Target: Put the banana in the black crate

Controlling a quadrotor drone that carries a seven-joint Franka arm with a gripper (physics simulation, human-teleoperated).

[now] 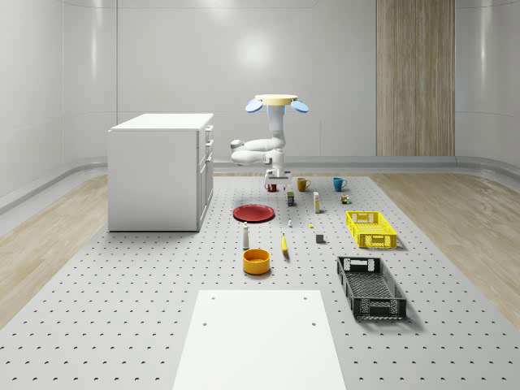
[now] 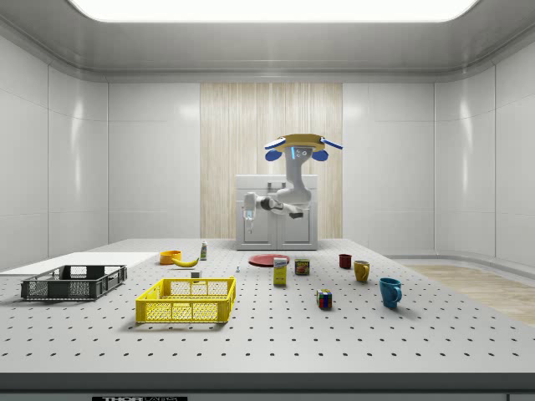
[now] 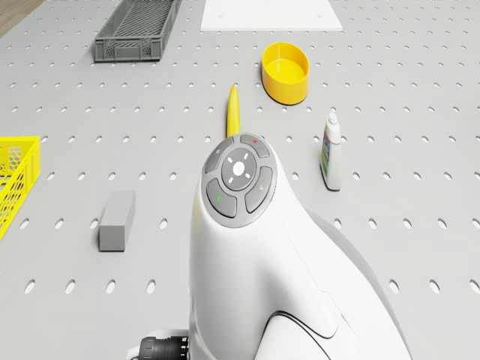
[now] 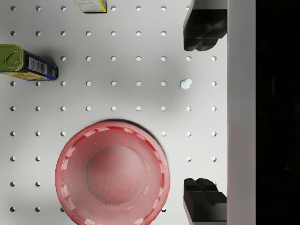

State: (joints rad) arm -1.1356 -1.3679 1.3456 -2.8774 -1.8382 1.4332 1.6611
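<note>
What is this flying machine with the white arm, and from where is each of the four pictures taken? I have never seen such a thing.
It is a simulated drone carrying a white robot arm that ends in a two-finger gripper. It hovers above a perforated table.

One picture looks down on the whole scene, one looks from the side, one from the drone's body, one from the wrist along the gripper.

On the table lie a banana, a black crate, a yellow crate, a yellow bowl, a red plate, mugs, cans and a small bottle.

The wrist view shows the gripper open, holding nothing, above the table beside the red plate.
</note>
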